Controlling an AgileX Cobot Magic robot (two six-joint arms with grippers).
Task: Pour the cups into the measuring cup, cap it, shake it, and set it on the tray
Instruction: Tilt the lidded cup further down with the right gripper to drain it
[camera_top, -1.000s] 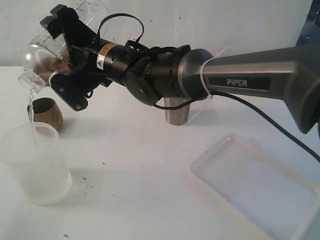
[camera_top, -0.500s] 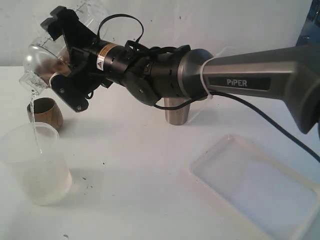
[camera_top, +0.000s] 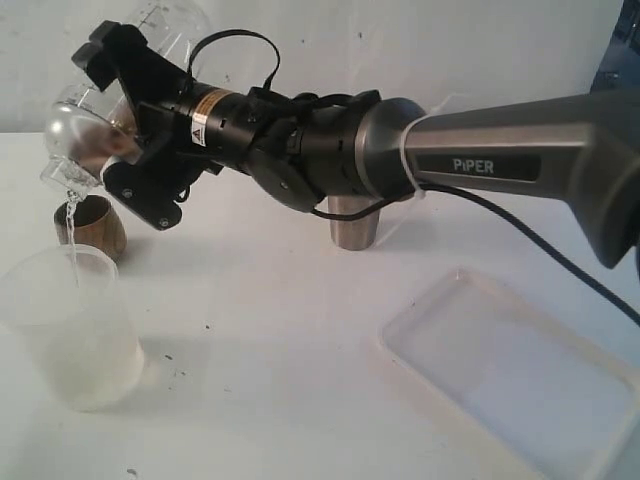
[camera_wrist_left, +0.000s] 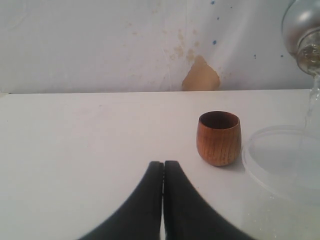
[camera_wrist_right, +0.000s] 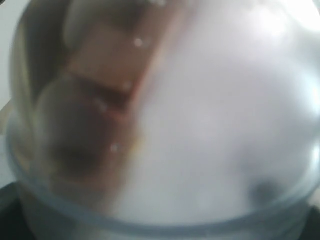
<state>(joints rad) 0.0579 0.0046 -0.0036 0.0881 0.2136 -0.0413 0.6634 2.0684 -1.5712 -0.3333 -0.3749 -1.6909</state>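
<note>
Clear plastic: the measuring cup (camera_top: 75, 135) is gripped in the right gripper (camera_top: 115, 125), whose fingers (camera_top: 140, 190) clamp it from both sides. I see the cup held off the counter (camera_top: 260, 330), tilted steeply with its rounded end lowest. A thin stream of liquid falls from that end into the frosted cup (camera_top: 70, 330), which stands upright on the counter directly beneath. The wooden cup (camera_top: 90, 225) stands upright just behind the frosted cup. A small steel cup (camera_top: 352, 232) stands farther back, partly hidden by the right arm. The tray (camera_top: 470, 285) lies flat on the counter, well apart from the cups.

The left gripper (camera_wrist_left: 163, 165) has its fingers (camera_wrist_left: 145, 200) pressed together on nothing, well short of the wooden cup. The right wrist view shows only a blurred close-up of the clear cup wall.
</note>
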